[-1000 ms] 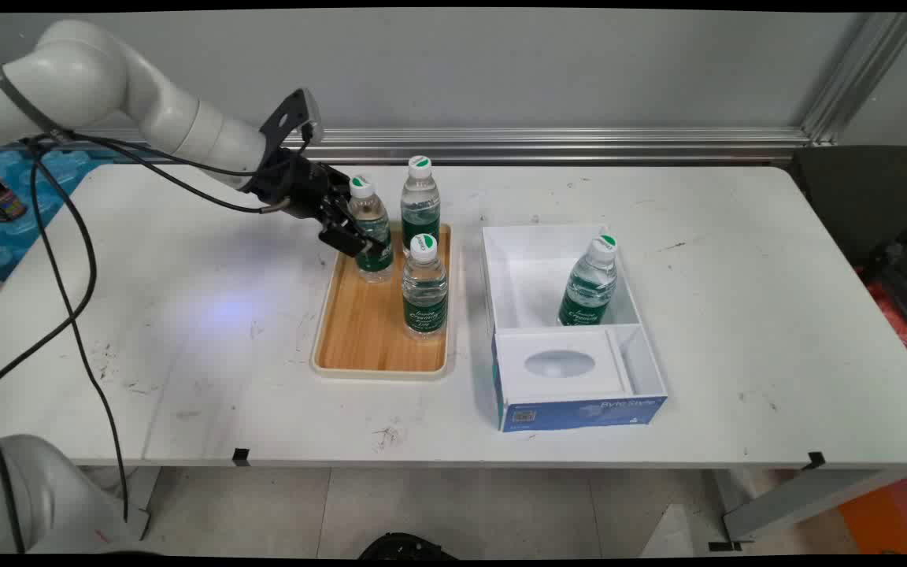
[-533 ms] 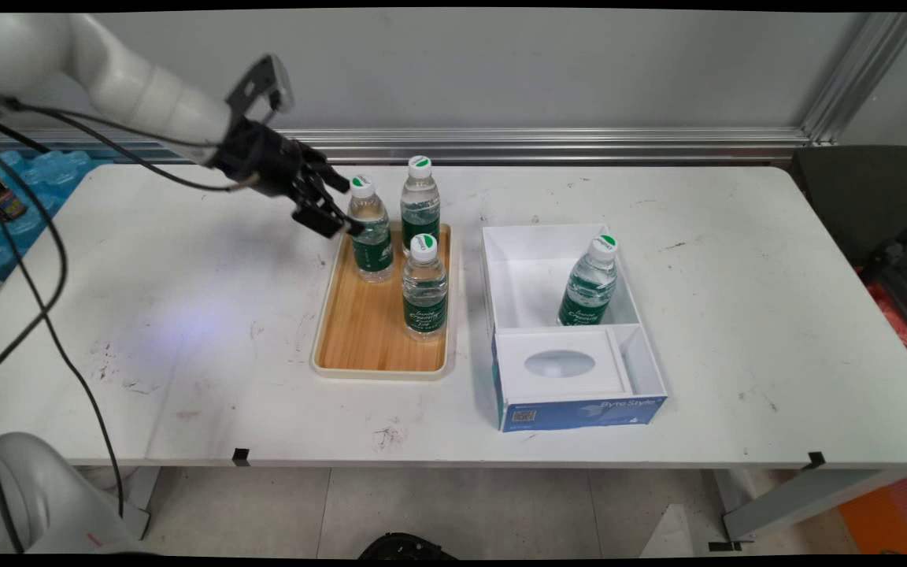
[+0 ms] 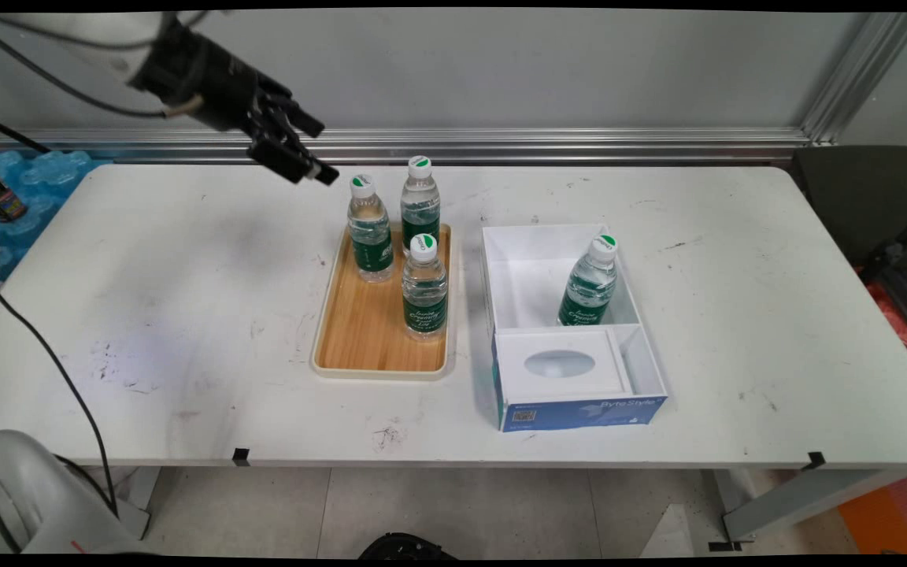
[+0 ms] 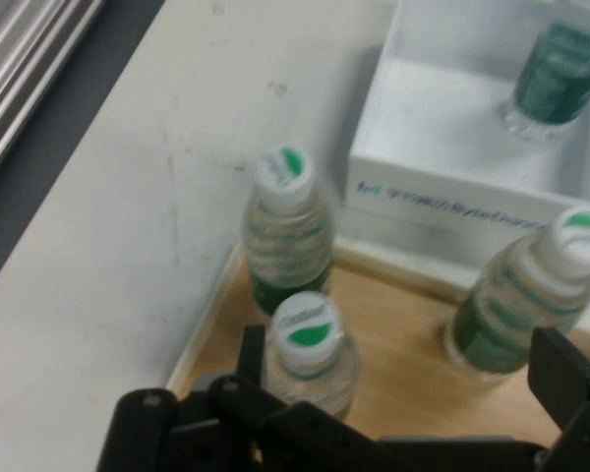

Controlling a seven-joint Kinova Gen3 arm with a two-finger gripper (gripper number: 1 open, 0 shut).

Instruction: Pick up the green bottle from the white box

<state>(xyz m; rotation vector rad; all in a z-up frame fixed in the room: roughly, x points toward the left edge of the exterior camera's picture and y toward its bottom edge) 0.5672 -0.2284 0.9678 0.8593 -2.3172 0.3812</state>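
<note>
The gripper (image 3: 313, 154) hangs in the air above the table's (image 3: 186, 260) far left part, up and to the left of the nearest bottle (image 3: 369, 230); it holds nothing and touches nothing; its two fingers stand spread apart, and in the hand view a finger (image 4: 565, 379) rises at the right with a bottle cap showing in the gap between the pair.

The nearest bottle stands upright at the far left corner of the wooden tray (image 3: 367, 331); long axis vertical, cap up; clear plastic, green label round the middle, white cap with a green mark; a second bottle (image 3: 420, 205) of the same make stands upright just beside it at the tray's far right corner; a third bottle (image 3: 424, 288) stands upright nearer the camera along the tray's right side; the tray's near half is bare wood inside a cream rim.

To the right of the tray, close beside it, lies an open white box (image 3: 627, 315) with a blue front face; a fourth bottle (image 3: 589, 283) stands upright in its far compartment, cap up; the near compartment carries a white insert with an oval recess.

The arm enters from the upper left; the black wrist slopes down to the right, fingers pointing toward the bottles; black cables (image 3: 44, 346) hang at the left edge.
</note>
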